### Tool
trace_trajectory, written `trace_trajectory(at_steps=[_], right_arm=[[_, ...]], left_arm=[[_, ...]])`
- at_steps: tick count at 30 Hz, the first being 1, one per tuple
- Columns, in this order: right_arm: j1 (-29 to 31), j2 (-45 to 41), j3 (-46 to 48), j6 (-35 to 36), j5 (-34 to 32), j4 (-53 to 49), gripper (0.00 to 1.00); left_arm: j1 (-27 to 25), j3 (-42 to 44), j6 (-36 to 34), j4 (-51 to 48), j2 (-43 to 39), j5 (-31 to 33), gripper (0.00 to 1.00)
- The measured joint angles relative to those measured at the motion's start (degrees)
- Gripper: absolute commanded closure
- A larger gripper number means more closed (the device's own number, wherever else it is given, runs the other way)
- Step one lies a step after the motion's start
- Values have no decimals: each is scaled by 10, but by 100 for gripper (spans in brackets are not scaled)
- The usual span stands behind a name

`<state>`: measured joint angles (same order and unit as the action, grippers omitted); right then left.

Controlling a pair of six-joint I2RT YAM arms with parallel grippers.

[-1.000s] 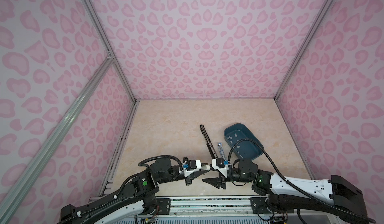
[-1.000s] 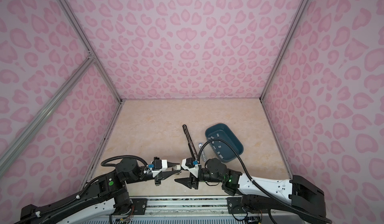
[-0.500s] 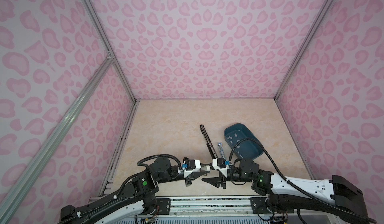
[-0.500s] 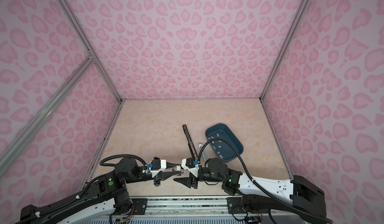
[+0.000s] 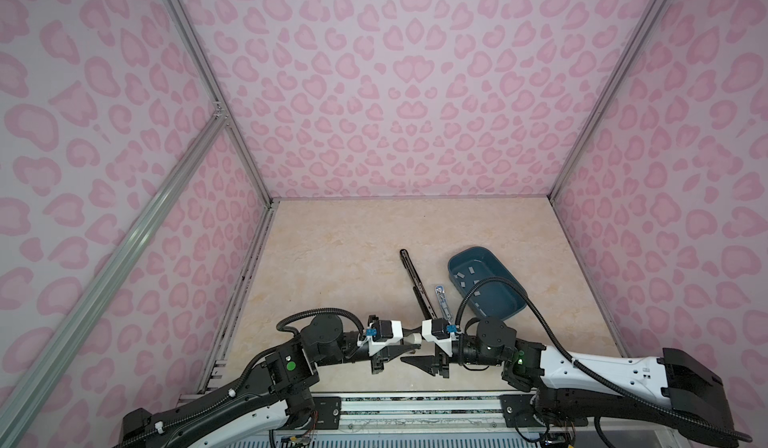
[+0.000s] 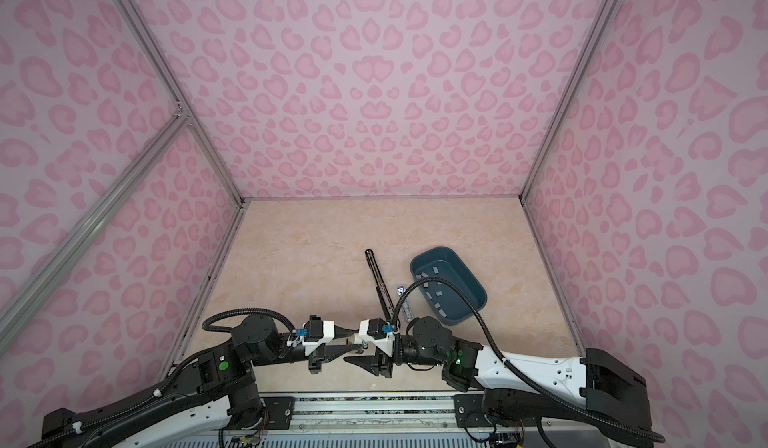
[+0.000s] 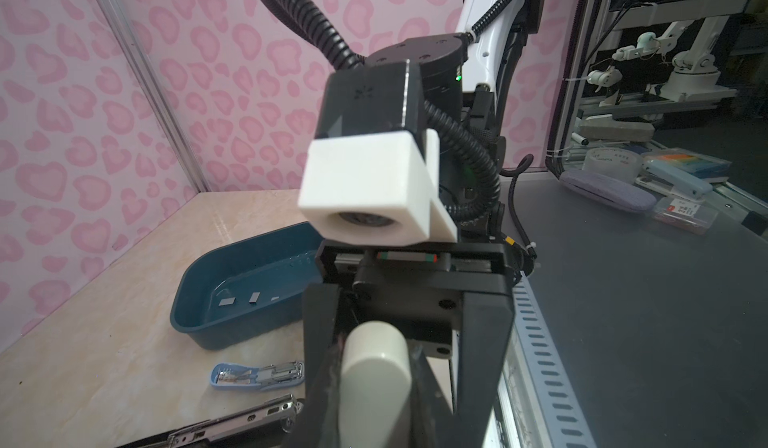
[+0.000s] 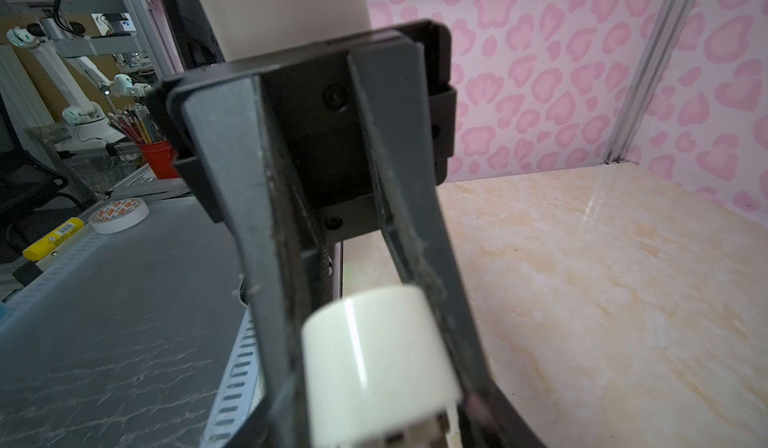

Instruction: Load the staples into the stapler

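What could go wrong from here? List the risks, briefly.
1. The left gripper alone clamps the cream object in mid-air, while the right gripper stands open around its other end. An uneven close could twist it loose.
2. In both top views the right arm's cable loops across the tray of staples and may snag it as the arm moves.

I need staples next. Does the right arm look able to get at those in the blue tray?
Likely yes: the blue tray lies open beside that arm, staples uncovered, only the arm's cable arching over it. But the right gripper straddles the cream stapler.
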<state>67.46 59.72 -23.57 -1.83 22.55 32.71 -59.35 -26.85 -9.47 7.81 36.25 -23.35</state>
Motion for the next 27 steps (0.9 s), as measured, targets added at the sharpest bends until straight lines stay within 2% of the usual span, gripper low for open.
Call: trace_trajectory(at_steps=[9,21,22,25,27], right_arm=[[1,9,0,10,10,5,72],[2,10,0,15,23,6,81],[2,12,0,14,21,6,82],[4,21,-24,8,2,-23,82],[5,31,-44,-22,-28,-43,84]], left_arm=[[0,8,7,0,-22,-10,96],[0,22,19,6,-41,-13,97],[0,23,19,6,-43,-12,92],[0,24,19,4,-48,5,52],[1,24,17,4,-52,31,39]])
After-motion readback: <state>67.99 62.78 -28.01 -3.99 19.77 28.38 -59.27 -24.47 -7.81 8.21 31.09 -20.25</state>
